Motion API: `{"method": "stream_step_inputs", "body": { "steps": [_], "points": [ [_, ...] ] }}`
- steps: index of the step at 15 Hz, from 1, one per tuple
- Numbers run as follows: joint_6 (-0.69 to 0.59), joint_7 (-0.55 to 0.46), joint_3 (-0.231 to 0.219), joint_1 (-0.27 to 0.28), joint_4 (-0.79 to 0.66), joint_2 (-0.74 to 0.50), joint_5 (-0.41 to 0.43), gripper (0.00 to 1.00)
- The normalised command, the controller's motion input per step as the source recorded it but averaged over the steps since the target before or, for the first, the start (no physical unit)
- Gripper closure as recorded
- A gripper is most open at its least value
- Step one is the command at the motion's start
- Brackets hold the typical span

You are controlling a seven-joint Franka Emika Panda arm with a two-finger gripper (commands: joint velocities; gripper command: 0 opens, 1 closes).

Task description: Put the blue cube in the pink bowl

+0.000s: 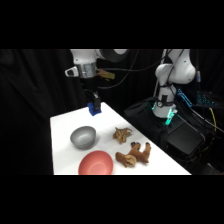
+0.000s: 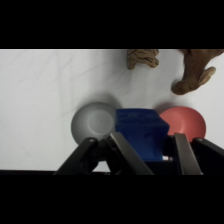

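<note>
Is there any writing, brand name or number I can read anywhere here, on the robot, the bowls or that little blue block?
None can be read.
The blue cube held in the gripper: any marks are too faint to read.
The pink bowl and the grey bowl: no labels.
The arm's base: if anything is printed there, it is too blurred to read.
</note>
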Motion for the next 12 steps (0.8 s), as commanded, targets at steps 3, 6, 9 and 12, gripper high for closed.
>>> {"method": "stream_step_inputs", "body": {
  "steps": [3, 6, 9, 12],
  "points": [
    [-0.28, -0.08, 0.084, 0.098, 0.53, 0.3, -0.127, 0.79],
    [-0.23, -0.09, 0.077, 0.093, 0.5, 0.31, -0.129, 0.79],
    [-0.2, -0.09, 0.061, 0.071, 0.52, 0.32, -0.137, 0.79],
    [-0.13, -0.1, 0.049, 0.05, 0.53, 0.35, -0.139, 0.79]
  ]
}}
